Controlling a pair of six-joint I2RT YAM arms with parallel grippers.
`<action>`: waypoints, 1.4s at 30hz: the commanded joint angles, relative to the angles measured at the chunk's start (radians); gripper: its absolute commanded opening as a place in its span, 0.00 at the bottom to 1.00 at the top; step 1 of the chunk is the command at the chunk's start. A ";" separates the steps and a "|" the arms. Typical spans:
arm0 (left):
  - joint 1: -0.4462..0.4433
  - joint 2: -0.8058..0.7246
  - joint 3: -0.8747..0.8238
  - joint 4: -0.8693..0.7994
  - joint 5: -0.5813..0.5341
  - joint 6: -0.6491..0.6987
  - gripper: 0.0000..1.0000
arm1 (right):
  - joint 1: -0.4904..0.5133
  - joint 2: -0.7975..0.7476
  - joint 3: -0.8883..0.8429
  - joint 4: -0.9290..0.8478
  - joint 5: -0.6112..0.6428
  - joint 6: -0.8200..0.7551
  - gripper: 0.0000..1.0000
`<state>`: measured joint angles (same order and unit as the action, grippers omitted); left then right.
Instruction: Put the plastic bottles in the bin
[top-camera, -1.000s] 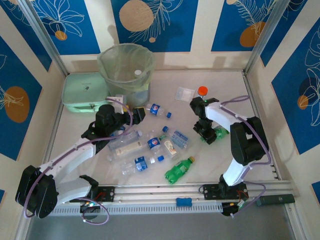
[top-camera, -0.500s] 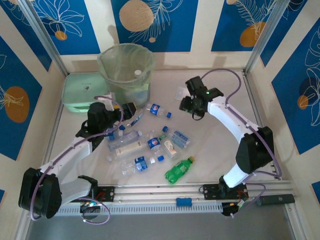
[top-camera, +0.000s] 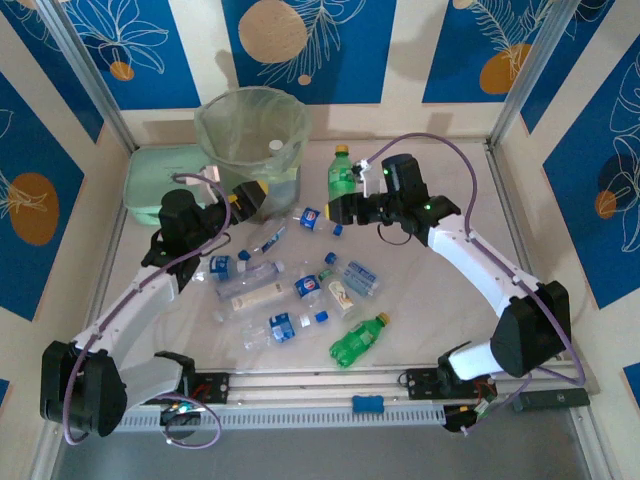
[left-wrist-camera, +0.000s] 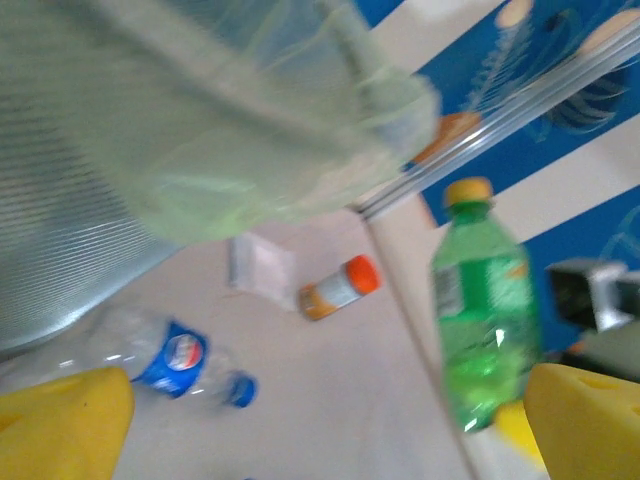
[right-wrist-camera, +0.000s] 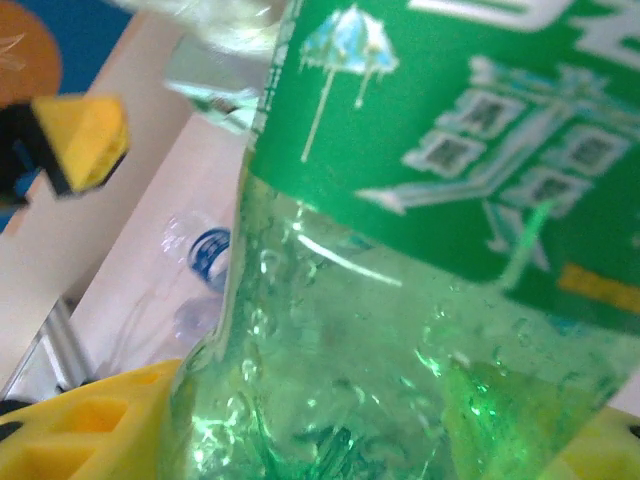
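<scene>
- Two-finger right gripper (top-camera: 342, 207) clamped on the base of the upright green bottle (top-camera: 341, 172), just right of the bin (top-camera: 228, 158).
- Spread wide and empty: left gripper (top-camera: 243, 196), just beside the bin.
- Other bottles (top-camera: 268, 297) lie on the table (top-camera: 440, 310).

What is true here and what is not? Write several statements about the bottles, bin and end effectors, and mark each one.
1. The right end effector grips a green bottle. True.
2. The left end effector is shut on a clear bottle. False: it is open and holds nothing.
3. A second green bottle lies on the table. True.
4. The gripped bottle is inside the bin. False: it is outside, right of it.
5. The mint green box sits right of the bin. False: left.
</scene>
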<state>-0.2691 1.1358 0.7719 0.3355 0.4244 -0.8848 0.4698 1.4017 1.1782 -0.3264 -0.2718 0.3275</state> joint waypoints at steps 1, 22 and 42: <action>-0.028 0.047 0.046 0.156 0.091 -0.196 1.00 | 0.058 -0.062 -0.058 0.136 -0.083 -0.102 0.45; -0.345 0.212 0.162 0.076 -0.054 -0.096 0.94 | 0.181 -0.155 -0.178 0.233 -0.035 -0.199 0.44; -0.256 0.190 0.416 -0.137 -0.170 0.135 0.49 | 0.154 -0.247 -0.244 0.300 -0.019 -0.089 0.99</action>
<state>-0.5694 1.3514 1.0706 0.2672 0.3149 -0.8597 0.6361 1.2045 0.9737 -0.0837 -0.2737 0.1986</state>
